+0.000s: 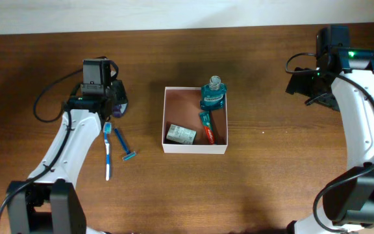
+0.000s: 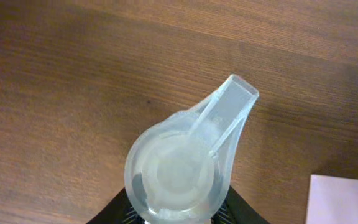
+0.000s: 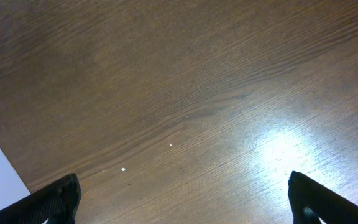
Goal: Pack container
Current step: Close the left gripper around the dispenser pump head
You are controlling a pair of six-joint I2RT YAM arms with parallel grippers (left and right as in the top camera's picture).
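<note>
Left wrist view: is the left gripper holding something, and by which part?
The left gripper flanks a clear-capped bottle below its cap; whether it grips firmly cannot be told. The right gripper is open and empty.

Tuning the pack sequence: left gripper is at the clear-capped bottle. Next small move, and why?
Probably open the gripper and re-grip the bottle. The left gripper looks closed around the clear-capped bottle, which is off to the left of the container. The container's back-left floor is bare, and the right gripper is open, away to the right.
</note>
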